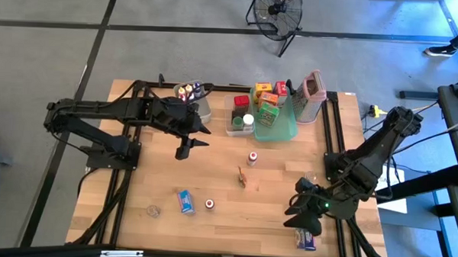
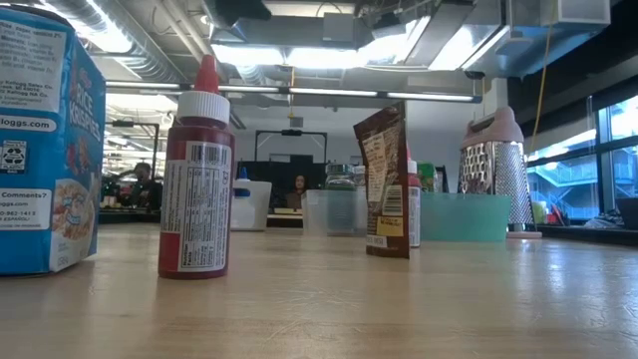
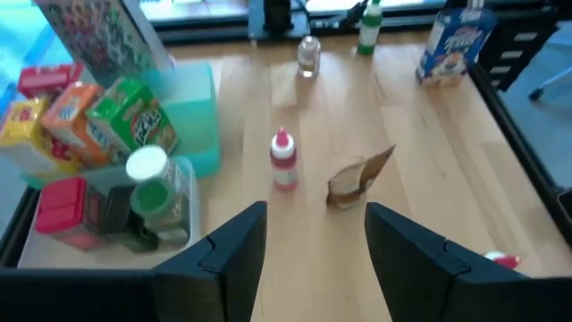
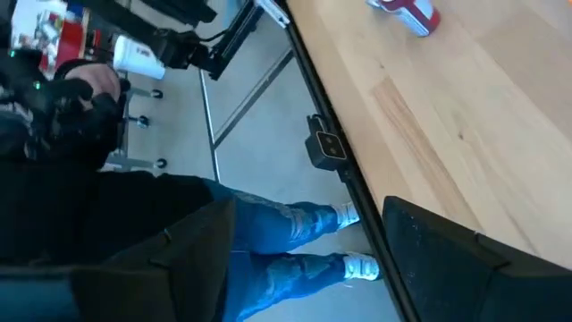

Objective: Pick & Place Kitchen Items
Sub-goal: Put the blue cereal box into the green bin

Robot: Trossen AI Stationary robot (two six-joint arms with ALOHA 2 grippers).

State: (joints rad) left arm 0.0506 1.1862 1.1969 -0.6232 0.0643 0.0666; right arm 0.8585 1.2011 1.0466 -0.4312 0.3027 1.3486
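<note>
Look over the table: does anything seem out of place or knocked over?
One small item stands upright at a corner of the table, close to the edge beside the right gripper and apart from the other loose things. Nothing looks spilled.

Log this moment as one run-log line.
left gripper: jaws open, empty, above table near clear bins | right gripper: jaws open, empty, front-right edge | small red-capped bottle: upright on table
</note>
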